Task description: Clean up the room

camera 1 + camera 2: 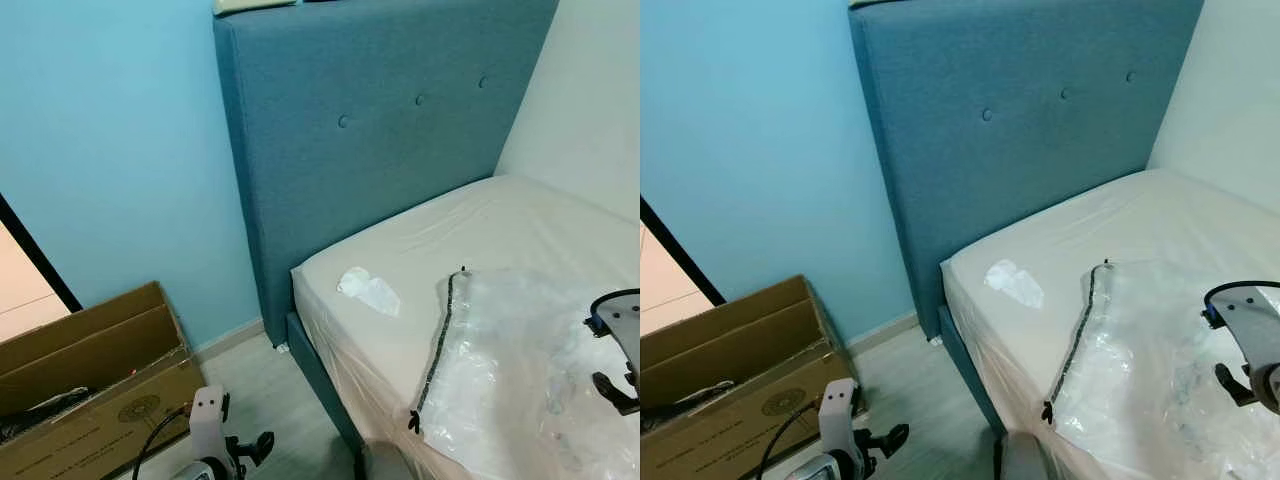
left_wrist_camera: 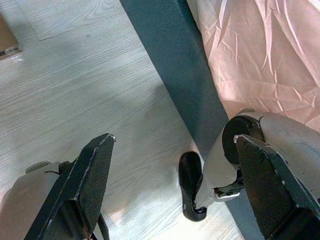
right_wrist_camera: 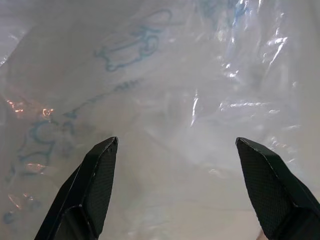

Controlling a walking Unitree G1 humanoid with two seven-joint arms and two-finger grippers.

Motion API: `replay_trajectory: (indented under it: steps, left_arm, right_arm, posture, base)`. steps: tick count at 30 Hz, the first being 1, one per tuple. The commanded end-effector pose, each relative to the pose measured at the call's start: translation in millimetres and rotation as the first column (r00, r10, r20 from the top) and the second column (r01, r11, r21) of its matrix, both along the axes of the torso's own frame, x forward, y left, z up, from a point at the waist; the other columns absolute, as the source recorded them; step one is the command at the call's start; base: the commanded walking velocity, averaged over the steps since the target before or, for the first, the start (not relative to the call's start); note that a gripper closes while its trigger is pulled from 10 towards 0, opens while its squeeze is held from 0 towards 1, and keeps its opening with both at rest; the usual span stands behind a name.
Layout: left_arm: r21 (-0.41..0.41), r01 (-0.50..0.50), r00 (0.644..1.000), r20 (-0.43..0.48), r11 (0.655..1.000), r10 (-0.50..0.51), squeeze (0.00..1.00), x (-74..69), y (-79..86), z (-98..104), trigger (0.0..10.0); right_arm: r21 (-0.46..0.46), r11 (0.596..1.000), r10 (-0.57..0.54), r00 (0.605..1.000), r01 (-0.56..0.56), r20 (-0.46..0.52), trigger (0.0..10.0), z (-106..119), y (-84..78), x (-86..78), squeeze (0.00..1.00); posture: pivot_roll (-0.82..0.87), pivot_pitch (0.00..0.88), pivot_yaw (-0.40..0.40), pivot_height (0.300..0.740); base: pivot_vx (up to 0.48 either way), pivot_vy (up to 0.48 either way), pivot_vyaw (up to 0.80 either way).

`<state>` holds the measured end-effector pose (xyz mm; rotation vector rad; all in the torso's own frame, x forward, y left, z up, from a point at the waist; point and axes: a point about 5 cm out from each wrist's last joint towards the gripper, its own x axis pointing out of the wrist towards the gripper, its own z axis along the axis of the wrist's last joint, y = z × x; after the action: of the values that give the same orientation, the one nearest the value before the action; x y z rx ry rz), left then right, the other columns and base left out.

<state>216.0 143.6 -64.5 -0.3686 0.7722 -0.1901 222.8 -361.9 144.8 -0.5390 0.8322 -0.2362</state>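
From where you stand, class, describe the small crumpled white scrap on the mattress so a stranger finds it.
Start at the blue upholstered headboard, then drop to the cream plastic-wrapped mattress below it. The small crumpled white scrap lies near the mattress's left edge, apart from the large clear zippered plastic bag: opaque, tiny, no black zip.

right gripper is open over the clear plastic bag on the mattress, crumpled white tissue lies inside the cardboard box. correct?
Not quite. The crumpled white tissue lies on the mattress, near its corner by the headboard, not in the cardboard box; the left eye view shows it. The rest holds: the right gripper is open over the clear plastic bag.
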Motion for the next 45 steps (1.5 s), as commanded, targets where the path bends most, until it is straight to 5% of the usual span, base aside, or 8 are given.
replay_trajectory:
  steps: [1,10,18,20,28,39,41,45]
  left_arm:
    - [-0.005,0.009,1.0,-0.012,1.0,-0.009,0.0,-3.5,-2.2,-2.1,10.0]
    - [-0.002,0.009,1.0,-0.01,1.0,-0.009,0.0,-2.9,0.0,-1.7,10.0]
    - [0.001,0.013,1.0,-0.015,1.0,-0.013,0.0,-3.9,1.1,-2.3,10.0]
    - [0.004,0.022,1.0,-0.017,1.0,-0.022,0.0,-4.4,-0.3,-2.6,10.0]
    - [0.009,0.029,0.999,-0.018,1.0,-0.029,0.0,-4.4,0.4,-2.6,10.0]
    - [0.017,0.036,0.999,-0.019,0.999,-0.036,0.0,-4.2,1.9,-2.5,10.0]
    - [0.019,0.035,0.999,-0.02,0.999,-0.034,0.0,-4.7,2.4,-2.8,10.0]
    - [0.018,0.027,0.999,-0.019,0.999,-0.027,0.0,-4.7,3.2,-2.8,10.0]
  right_arm:
    - [0.034,0.999,-0.019,0.999,0.02,-0.029,10.0,-9.9,4.0,-2.1,0.0]
    - [0.141,0.989,-0.057,0.995,0.046,0.078,10.0,-9.2,10.3,5.3,0.0]
    - [0.338,0.941,-0.011,0.999,-0.001,0.034,10.0,-36.0,39.9,7.7,0.0]
    - [0.534,0.837,0.149,0.989,-0.118,-0.016,10.0,-63.3,89.8,4.7,0.0]
    - [0.631,0.753,0.22,0.975,-0.186,0.025,10.0,-83.5,132.7,11.9,0.0]
    - [0.522,0.794,0.323,0.944,-0.311,0.07,10.0,-93.6,156.3,27.5,0.0]
    - [0.353,0.867,0.364,0.931,-0.352,0.034,10.0,-100.5,154.1,33.3,0.0]
    - [0.226,0.903,0.376,0.927,-0.365,-0.003,10.0,-104.6,149.5,35.9,0.0]
  posture:
    - [-0.2,0.0,0.017,0.565]
    - [-0.2,0.0,0.017,0.565]
    - [-0.2,0.0,0.023,0.565]
    - [-0.2,0.0,0.024,0.565]
    - [-0.2,0.0,0.03,0.565]
    - [-0.18,0.0,0.025,0.565]
    - [-0.17,0.0,0.021,0.565]
    - [-0.17,0.0,0.02,0.565]
  base:
    - [0.0,0.0,0.0]
    - [0.0,0.0,0.0]
    - [0.0,0.0,0.0]
    - [0.0,0.0,0.0]
    - [0.0,0.0,0.0]
    - [0.0,0.0,0.0]
    - [0.0,0.0,0.0]
    - [0.0,0.0,0.0]
